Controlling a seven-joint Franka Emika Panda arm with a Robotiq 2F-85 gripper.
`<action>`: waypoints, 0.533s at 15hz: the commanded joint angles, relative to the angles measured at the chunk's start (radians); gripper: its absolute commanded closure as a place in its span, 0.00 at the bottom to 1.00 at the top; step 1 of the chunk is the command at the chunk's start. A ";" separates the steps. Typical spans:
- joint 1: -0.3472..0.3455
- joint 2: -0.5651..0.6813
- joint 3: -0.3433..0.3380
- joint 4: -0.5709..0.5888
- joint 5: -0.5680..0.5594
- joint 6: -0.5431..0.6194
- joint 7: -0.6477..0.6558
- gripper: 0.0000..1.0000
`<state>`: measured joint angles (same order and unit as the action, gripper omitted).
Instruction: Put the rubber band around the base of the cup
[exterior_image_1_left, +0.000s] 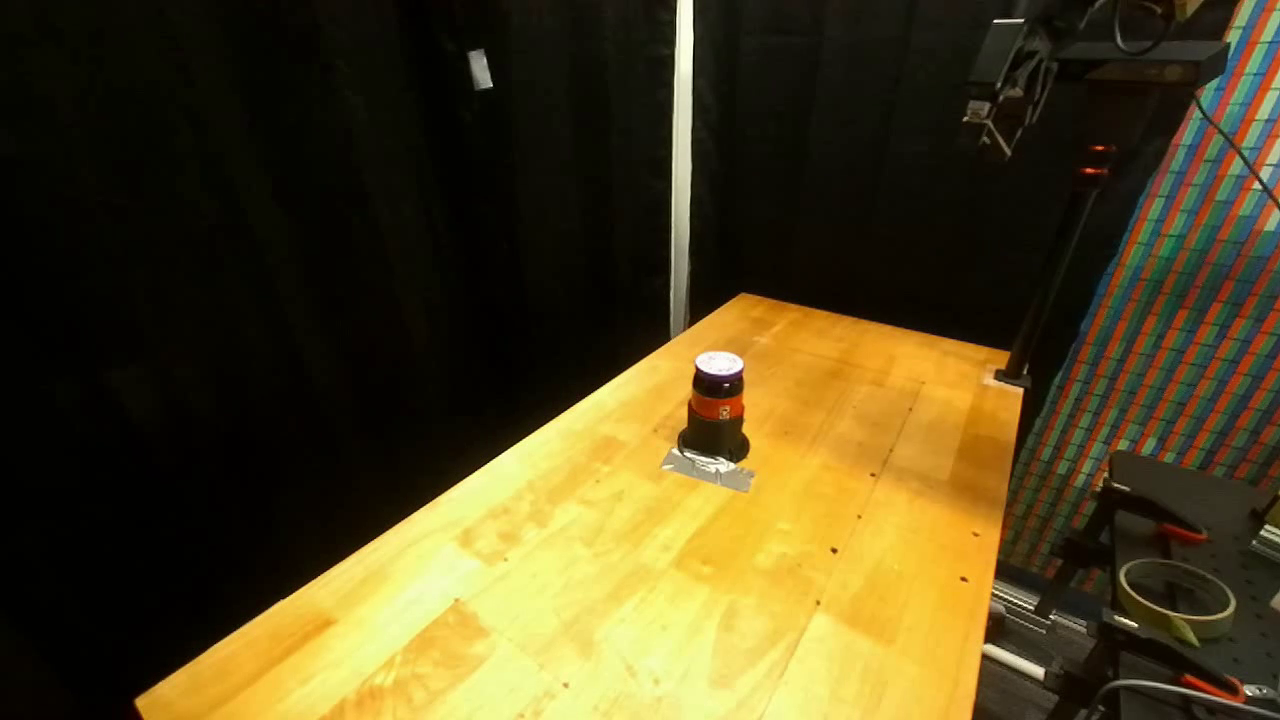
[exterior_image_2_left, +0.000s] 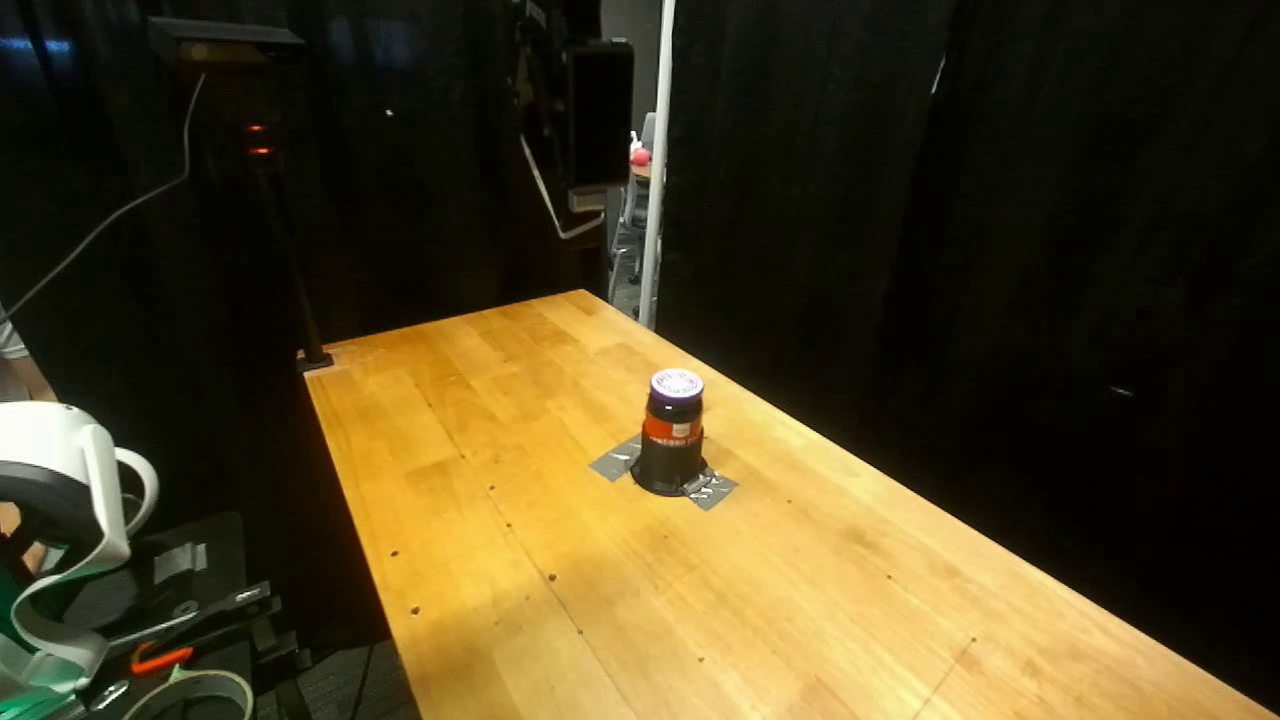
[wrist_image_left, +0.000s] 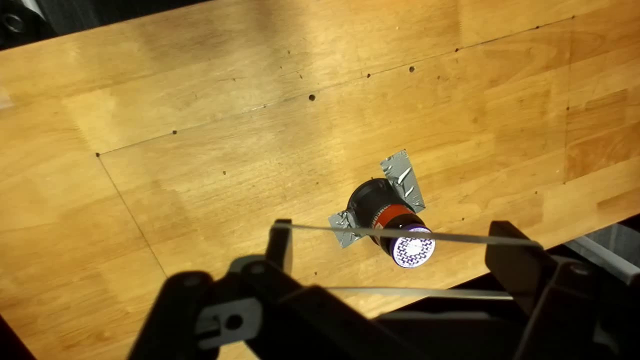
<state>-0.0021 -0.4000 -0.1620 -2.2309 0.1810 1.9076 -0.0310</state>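
The cup (exterior_image_1_left: 718, 408) is a small dark cylinder with an orange-red stripe and a white-and-purple patterned top. It stands upright on the wooden table (exterior_image_1_left: 560, 600) in both exterior views (exterior_image_2_left: 672, 440). In the wrist view the cup (wrist_image_left: 392, 215) shows beyond the fingers, with its top between them in the picture. My gripper (wrist_image_left: 392, 230) is open. A pale rubber band (wrist_image_left: 457, 237) is stretched around both fingers, and its two strands span the gap. In both exterior views the gripper (exterior_image_1_left: 990, 130) hangs well above the table and apart from the cup (exterior_image_2_left: 580, 215).
Grey tape (exterior_image_2_left: 712, 490) fixes the cup's wide black base to the table. A dark post (exterior_image_1_left: 1050, 270) with a flat head stands at a table corner. A side stand holds a tape roll (exterior_image_1_left: 1175, 598) and clamps. A white headset-like object (exterior_image_2_left: 60, 450) sits beside the table. Black curtains surround it.
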 joint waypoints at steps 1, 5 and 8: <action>-0.025 0.016 0.029 0.021 -0.006 -0.022 0.004 0.00; -0.009 0.156 0.120 0.177 -0.118 -0.080 0.084 0.00; 0.009 0.299 0.181 0.330 -0.206 -0.129 0.106 0.00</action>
<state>-0.0052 -0.2606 -0.0280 -2.0895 0.0445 1.8539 0.0476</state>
